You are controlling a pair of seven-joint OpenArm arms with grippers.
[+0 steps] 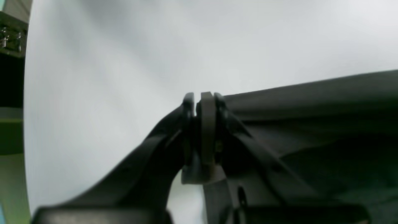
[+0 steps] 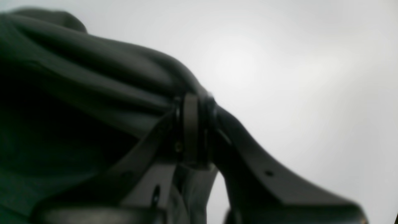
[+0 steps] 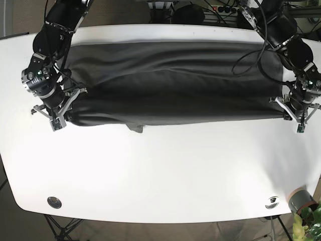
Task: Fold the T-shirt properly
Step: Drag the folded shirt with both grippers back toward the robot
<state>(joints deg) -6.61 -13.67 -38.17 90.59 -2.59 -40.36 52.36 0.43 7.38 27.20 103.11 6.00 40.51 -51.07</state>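
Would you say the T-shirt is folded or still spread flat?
Partly folded: the T-shirt is doubled lengthwise, its near edge held up off the table, both grippers pinching its ends.

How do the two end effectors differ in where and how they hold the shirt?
The left end effector grips the shirt at its taut, straight corner. The right end effector grips a rounded, bunched corner at the opposite end, a small flap hanging nearer the left one. Both are shut on the shirt's near edge.
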